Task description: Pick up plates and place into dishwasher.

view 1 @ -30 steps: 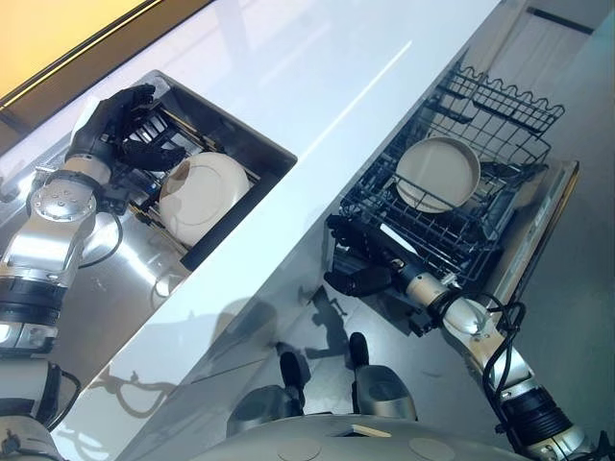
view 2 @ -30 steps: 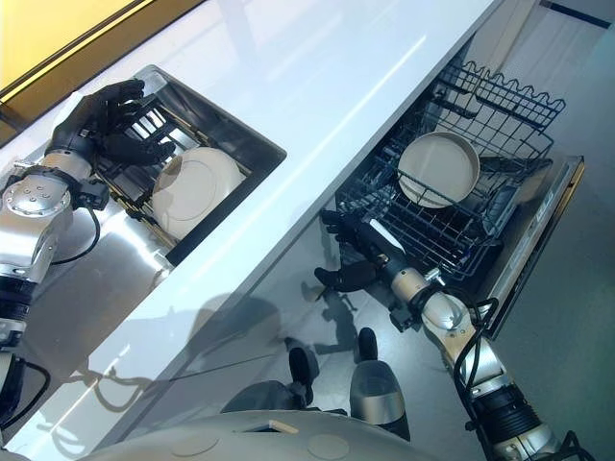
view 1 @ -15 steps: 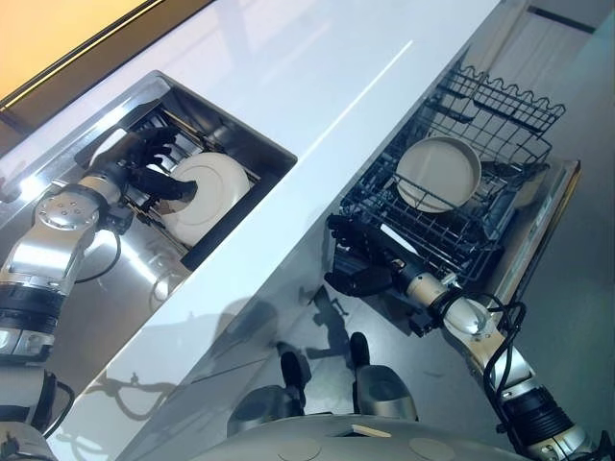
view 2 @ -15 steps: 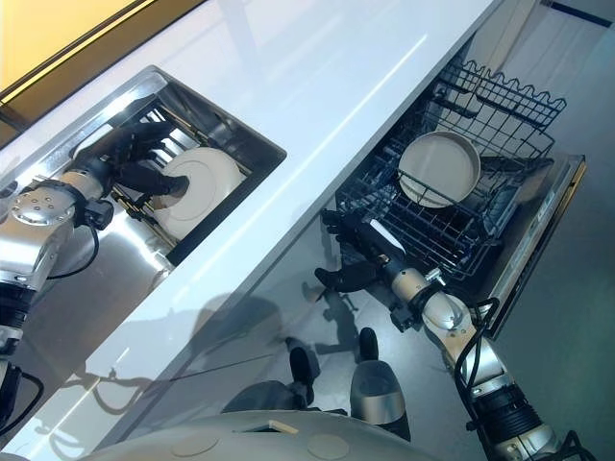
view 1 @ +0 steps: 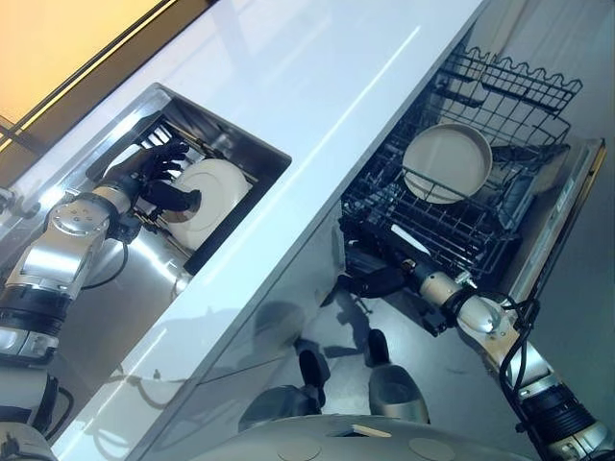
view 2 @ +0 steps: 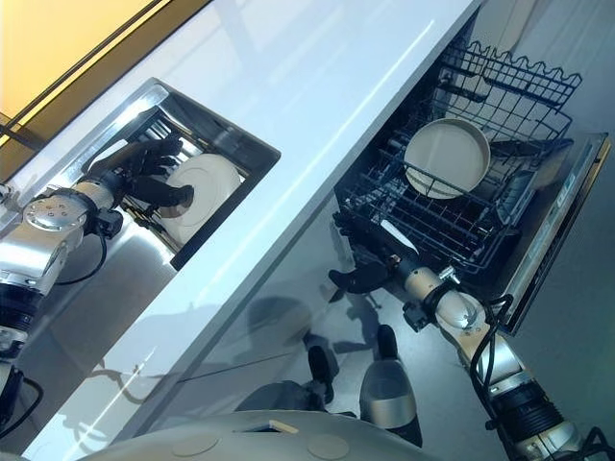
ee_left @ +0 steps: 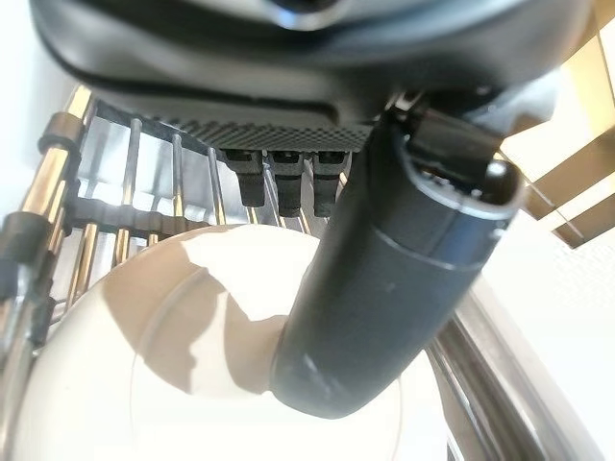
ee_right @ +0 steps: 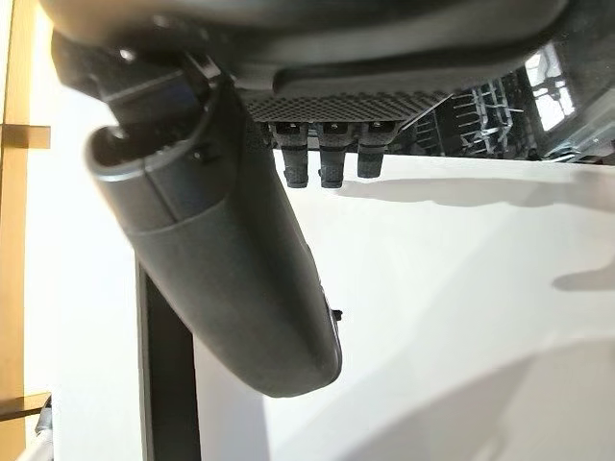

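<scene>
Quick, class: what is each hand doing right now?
Left hand: open, touching the plate in the sink.
Right hand: open, holding nothing.

Left hand (view 1: 154, 178) fingers (ee_left: 288, 178) visible beside white plate (view 1: 213, 192) rim.

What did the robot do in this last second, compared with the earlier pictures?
The left hand came down from above the rack in the sink onto the white plate standing there; its thumb now lies across the plate's face, with fingers still clear of the rim. The plate has not left the rack. The right hand stayed open by the dishwasher rack, and the beige plate there stayed put.
</scene>
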You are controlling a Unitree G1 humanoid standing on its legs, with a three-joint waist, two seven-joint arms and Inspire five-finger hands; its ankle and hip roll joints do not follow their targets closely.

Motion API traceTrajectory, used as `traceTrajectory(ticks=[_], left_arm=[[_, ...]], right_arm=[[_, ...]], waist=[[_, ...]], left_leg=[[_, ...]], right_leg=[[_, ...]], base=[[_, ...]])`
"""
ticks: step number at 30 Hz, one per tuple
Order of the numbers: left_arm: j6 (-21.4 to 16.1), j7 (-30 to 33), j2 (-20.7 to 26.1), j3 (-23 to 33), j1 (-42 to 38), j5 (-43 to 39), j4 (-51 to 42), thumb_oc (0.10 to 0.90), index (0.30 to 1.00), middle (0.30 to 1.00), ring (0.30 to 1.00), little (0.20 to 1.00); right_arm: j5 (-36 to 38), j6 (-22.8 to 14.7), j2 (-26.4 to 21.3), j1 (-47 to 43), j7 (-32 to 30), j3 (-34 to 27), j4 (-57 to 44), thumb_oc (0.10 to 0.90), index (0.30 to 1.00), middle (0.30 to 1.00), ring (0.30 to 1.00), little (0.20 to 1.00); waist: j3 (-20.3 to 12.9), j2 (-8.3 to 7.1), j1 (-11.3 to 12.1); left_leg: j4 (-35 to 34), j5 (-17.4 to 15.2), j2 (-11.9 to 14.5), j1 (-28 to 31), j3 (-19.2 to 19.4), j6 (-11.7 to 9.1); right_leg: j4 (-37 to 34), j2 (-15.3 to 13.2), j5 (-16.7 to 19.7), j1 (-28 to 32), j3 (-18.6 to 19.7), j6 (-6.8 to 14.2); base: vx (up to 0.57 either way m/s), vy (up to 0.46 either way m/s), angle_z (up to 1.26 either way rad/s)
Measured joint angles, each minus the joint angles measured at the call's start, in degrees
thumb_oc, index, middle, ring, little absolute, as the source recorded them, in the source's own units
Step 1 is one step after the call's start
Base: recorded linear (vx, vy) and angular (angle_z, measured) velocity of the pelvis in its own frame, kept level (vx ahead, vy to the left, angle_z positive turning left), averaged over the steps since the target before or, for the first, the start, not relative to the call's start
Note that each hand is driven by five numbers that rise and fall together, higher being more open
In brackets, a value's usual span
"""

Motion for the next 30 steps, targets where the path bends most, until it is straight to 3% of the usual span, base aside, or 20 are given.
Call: traceTrajectory(ticks=[7,15,16,17,21,22,24,25,30], left_arm=[[0.64,-1.75,1.53,-2.73,-9.22,-0.11,7.38,0.8,0.9,0.9,0.9,0.9],[10.53,-19.54,10.06,-3.29,-13.73,-0.77,5.16,0.8,0.9,0.9,0.9,0.9],[11.55,-20.85,10.99,-3.68,-12.96,-0.67,3.01,0.638,0.761,0.761,0.761,0.738],[11.8,-20.94,11.48,-3.68,-12.53,-0.58,1.95,0.416,0.571,0.571,0.571,0.516],[12.51,-21.31,11.77,-3.67,-12.61,0.22,1.07,0.235,0.415,0.415,0.415,0.335],[12.52,-21.33,11.81,-3.67,-12.64,0.44,0.93,0.1,0.3,0.3,0.3,0.2],[12.52,-21.91,12.19,-3.68,-12.67,0.64,0.17,0.1,0.3,0.3,0.3,0.2],[12.48,-23.19,12.61,-4.17,-12.5,1.42,-0.86,0.141,0.335,0.335,0.335,0.241],[12.4,-24.76,13.32,-4.66,-10.97,2.46,-5.04,0.1,0.3,0.3,0.3,0.2]], right_arm=[[0.09,0.0,-3.62,-0.57,-0.86,-0.16,0.08,0.8,0.9,0.9,0.9,0.9],[0.08,-0.46,-4.34,-0.67,-0.64,-1.17,0.11,0.8,0.9,0.9,0.9,0.9],[0.08,-0.49,-4.87,-0.66,-0.51,-1.24,0.11,0.8,0.9,0.9,0.9,0.9],[0.08,-0.53,-5.02,-0.68,-0.18,-1.41,0.12,0.8,0.9,0.9,0.9,0.9],[0.09,-0.73,-4.99,-1.01,0.89,-1.86,0.11,0.8,0.9,0.9,0.9,0.9],[0.09,-0.73,-4.97,-1.16,1.21,-1.85,0.11,0.8,0.9,0.9,0.9,0.9],[0.09,-0.72,-4.89,-1.42,1.58,-1.76,0.11,0.8,0.9,0.9,0.9,0.9],[0.09,-0.71,-4.89,-1.51,1.58,-1.76,0.11,0.8,0.9,0.9,0.9,0.9],[0.03,-0.73,-4.7,-2.69,2.36,-1.8,0.02,0.8,0.9,0.9,0.9,0.9]], waist=[[2.55,2.66,-0.77],[7.06,2.77,-2.34],[7.06,2.82,-2.3],[7.07,2.81,-2.26],[7.57,2.88,-2.28],[7.57,2.89,-2.26],[7.57,2.88,-2.25],[7.59,2.85,-2.18],[7.72,2.6,-2.12]], left_leg=[[-0.01,0.97,0.01,-3.59,2.33,-0.22],[-0.01,0.85,0.02,-3.88,4.03,-0.04],[0.0,0.76,-0.14,-3.81,4.1,0.0],[0.0,0.7,-0.29,-3.7,4.13,0.06],[0.01,0.06,-0.39,-1.74,4.1,0.43],[0.01,-0.18,-0.43,-1.37,4.12,0.48],[0.02,-0.68,-0.55,-0.61,4.18,0.23],[0.02,-0.73,-0.68,-0.07,4.21,0.17],[0.02,-1.08,-1.09,2.51,4.21,-0.1]], right_leg=[[1.39,-0.02,0.43,-4.66,1.88,0.02],[1.02,0.2,0.83,-5.39,3.31,0.04],[0.88,0.19,0.82,-5.28,3.36,0.04],[0.61,0.19,0.83,-5.05,3.38,0.03],[-0.82,0.12,1.04,-2.45,3.32,-0.26],[-0.81,0.09,0.99,-2.08,3.32,-0.19],[-0.82,-0.03,0.73,-1.37,3.12,0.12],[-0.82,-0.19,0.66,-0.89,2.84,0.22],[-0.82,-0.87,0.56,1.61,0.92,0.37]], base=[[-0.04,0.021,-0.06],[0.01,0.031,-0.09],[0.05,0.044,-0.05],[0.05,0.043,-0.01],[0.04,0.038,0.0],[0.04,0.033,-0.03],[0.03,0.018,-0.05],[0.0,0.007,-0.04],[-0.04,-0.008,-0.03]])
